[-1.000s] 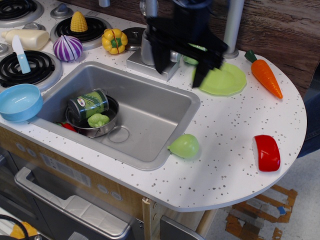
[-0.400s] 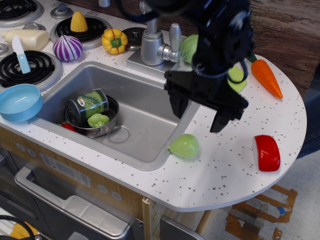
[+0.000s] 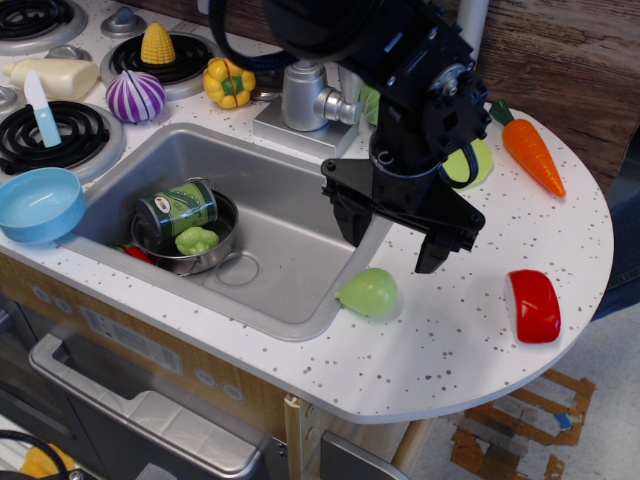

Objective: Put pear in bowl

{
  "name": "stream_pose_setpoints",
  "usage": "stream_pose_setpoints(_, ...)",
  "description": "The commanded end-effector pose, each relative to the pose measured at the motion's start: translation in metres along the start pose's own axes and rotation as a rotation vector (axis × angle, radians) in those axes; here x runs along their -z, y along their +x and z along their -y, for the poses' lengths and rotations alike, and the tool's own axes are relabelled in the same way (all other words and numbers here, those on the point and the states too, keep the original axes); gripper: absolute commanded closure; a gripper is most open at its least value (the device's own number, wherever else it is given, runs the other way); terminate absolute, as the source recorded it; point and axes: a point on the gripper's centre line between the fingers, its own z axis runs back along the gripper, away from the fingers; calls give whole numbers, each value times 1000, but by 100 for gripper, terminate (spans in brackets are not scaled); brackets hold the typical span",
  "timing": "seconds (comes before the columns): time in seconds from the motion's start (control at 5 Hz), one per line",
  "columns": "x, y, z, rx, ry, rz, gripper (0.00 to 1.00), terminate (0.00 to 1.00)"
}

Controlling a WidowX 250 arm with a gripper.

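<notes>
The pear is pale green and lies on the speckled counter at the sink's front right corner. The light-blue bowl sits at the far left, on the counter's edge by the stove. My black gripper is open, its two fingers pointing down, one over the sink's right rim and one over the counter. It hangs just above and behind the pear, not touching it.
The sink holds a metal pot with a green can and a lumpy green vegetable. A red piece and a carrot lie at the right. A lime-green plate and the tap are behind my arm.
My gripper has come down and forward from the tap area to just above the pear. The pear has not moved.
</notes>
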Motion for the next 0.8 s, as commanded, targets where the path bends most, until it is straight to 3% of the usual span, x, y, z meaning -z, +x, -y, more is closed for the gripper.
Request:
stream_pose_setpoints(0.0,5,7,-6,-80,-15,29,0,0)
stream_pose_setpoints(0.6,19,-8,-8,-120,-14,81,0,0)
